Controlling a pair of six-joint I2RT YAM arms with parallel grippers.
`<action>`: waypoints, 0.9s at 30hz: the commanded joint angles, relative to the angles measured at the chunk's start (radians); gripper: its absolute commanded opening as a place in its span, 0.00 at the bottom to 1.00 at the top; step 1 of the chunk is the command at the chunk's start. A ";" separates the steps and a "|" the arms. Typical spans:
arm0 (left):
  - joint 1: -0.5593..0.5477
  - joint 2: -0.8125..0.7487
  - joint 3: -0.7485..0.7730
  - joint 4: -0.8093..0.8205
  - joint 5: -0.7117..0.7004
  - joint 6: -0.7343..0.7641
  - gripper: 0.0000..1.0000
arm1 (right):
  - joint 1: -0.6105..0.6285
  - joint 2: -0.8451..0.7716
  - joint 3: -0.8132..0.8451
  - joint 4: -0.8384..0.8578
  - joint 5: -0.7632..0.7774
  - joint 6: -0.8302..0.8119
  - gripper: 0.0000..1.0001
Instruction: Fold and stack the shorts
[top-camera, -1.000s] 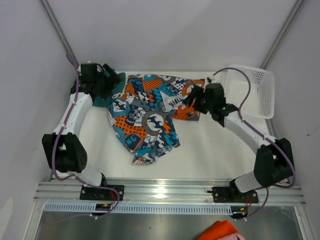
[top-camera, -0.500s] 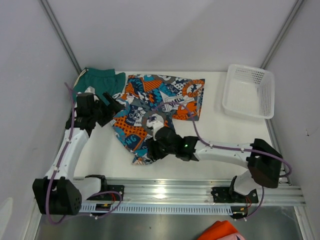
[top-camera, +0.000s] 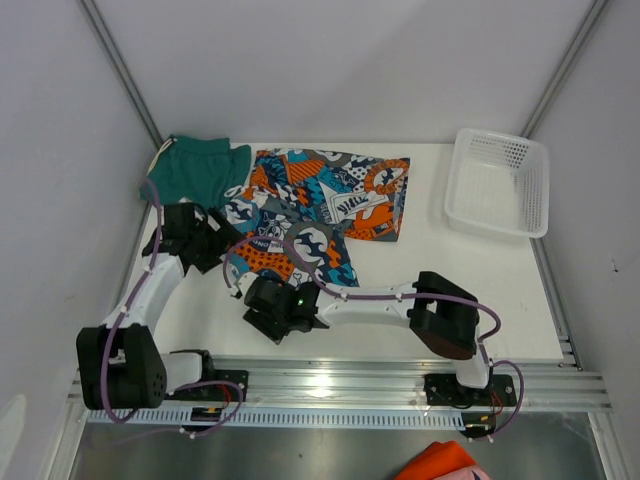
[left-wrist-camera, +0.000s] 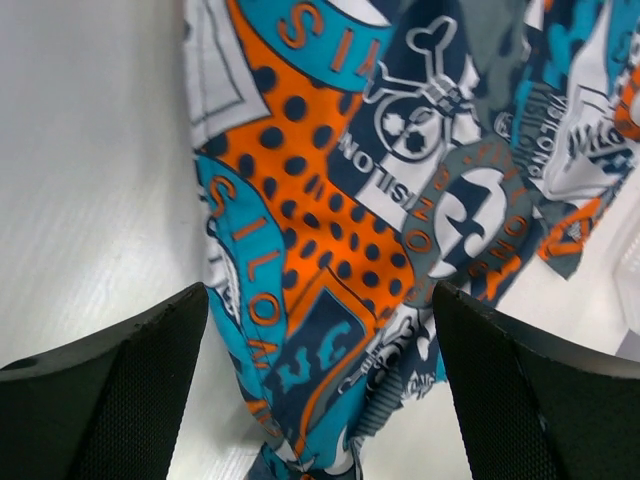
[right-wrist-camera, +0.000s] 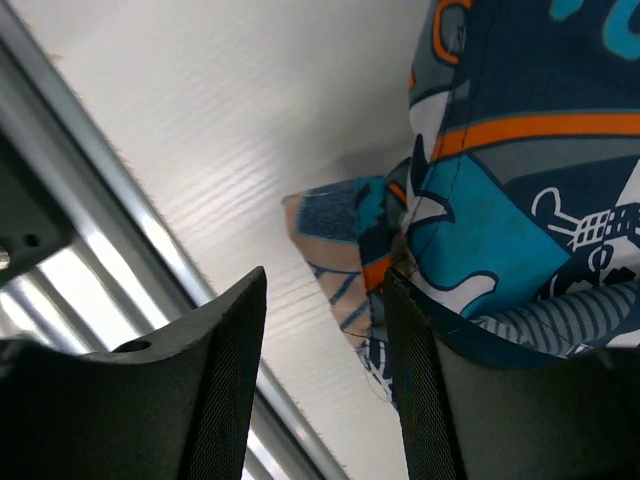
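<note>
Seen from above, the printed shorts (top-camera: 300, 215) are lying spread mid-table and the teal shorts (top-camera: 195, 168) are sitting bunched just beside them at the far left corner. The left gripper (top-camera: 222, 240) is hovering at the print's left edge and the right gripper (top-camera: 272, 312) at its near hem. A fold seems to be starting, so both should be taking matching edges before lifting together. In the left wrist view, the fingers (left-wrist-camera: 130, 390) are standing wide apart over the cloth, holding nothing, and repeated orange lettering is reading roughly "SILON". In the right wrist view, the fingers (right-wrist-camera: 225, 380) are standing partly apart astride the hem corner (right-wrist-camera: 335, 235), not pinching it. Reaching past the seam would be giving a surer bite. No legible writing is showing there.
</note>
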 joint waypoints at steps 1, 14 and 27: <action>0.030 0.038 0.007 0.074 0.003 0.003 0.94 | -0.004 0.045 0.066 -0.066 0.043 -0.044 0.53; 0.104 0.200 -0.105 0.374 0.054 -0.086 0.88 | -0.013 0.049 0.071 -0.023 0.104 -0.079 0.28; 0.105 0.454 -0.028 0.528 0.087 -0.097 0.66 | 0.040 -0.097 -0.090 -0.050 0.190 -0.128 0.00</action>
